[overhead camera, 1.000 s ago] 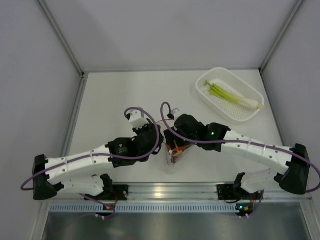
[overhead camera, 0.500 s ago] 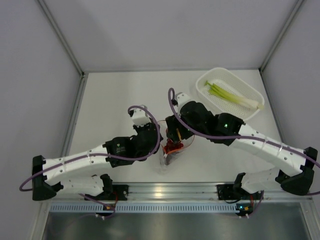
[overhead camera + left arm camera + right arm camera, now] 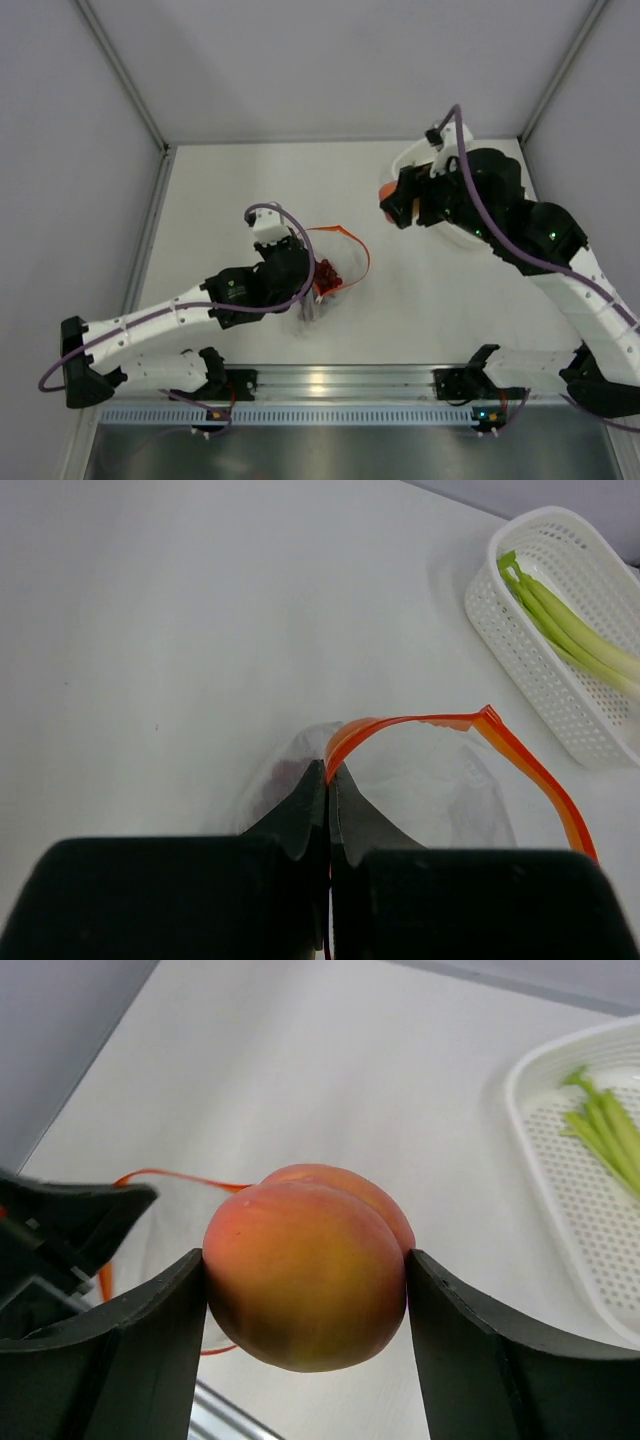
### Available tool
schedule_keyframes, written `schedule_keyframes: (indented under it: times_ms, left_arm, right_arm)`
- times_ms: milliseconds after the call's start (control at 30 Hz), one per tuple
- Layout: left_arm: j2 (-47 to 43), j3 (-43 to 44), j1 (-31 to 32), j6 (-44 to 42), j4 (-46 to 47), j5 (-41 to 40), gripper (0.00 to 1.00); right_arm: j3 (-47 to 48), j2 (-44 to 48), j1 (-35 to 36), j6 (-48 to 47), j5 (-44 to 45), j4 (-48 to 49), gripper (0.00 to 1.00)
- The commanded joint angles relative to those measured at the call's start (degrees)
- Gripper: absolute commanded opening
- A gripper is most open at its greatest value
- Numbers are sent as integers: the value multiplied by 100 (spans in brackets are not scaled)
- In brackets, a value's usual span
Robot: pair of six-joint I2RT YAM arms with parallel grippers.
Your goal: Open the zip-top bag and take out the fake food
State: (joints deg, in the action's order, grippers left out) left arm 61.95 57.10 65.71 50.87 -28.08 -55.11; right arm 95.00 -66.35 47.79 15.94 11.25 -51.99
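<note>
The zip-top bag (image 3: 322,288) lies crinkled at the table's middle, its orange-red zipper strip (image 3: 352,243) looped open. My left gripper (image 3: 312,283) is shut on that strip (image 3: 400,726) at the bag's left edge. A dark purple-red grape bunch (image 3: 329,275) shows dimly through the plastic (image 3: 278,778). My right gripper (image 3: 392,203) hangs high at the back right, shut on the round orange-pink fruit (image 3: 305,1275); the fruit (image 3: 384,191) fills the gap between both fingers. The long green stalk (image 3: 575,632) lies in the white basket (image 3: 522,1088).
The white perforated basket (image 3: 545,675) stands at the back right; in the top view my right arm covers most of it. Grey walls close the table at left, back and right. An aluminium rail (image 3: 330,380) runs along the near edge.
My right gripper has lifted the fruit out of the bag and carried it up and back to the right, near the basket. The left gripper keeps its hold; the zipper loop now gapes wider.
</note>
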Motion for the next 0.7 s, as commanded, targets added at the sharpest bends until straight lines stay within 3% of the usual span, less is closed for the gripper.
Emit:
schedule_keyframes:
  times_ms: [0,100,300,500,667]
  left_arm:
    - [27,3,-208,-25,13,35,0]
    - [80,20,-234,-42,13,71,0]
    - [212,56,-349,-113,13,272,0]
    - [273,-41,-349,-42,30,571,0]
    - [247,-41,-349,-60,30,809,0]
  right_arm:
    - [-103,-9,-1231,-241,-35,100,43]
    - [-262,-386,-2199,-215,-8,373,43]
    - [-447,-1115,-3450,75,79,1093,44]
    - [-597,-2056,-4039,304,387,2033,46]
    - [-71,-3188,-4313,400,327,2017,48]
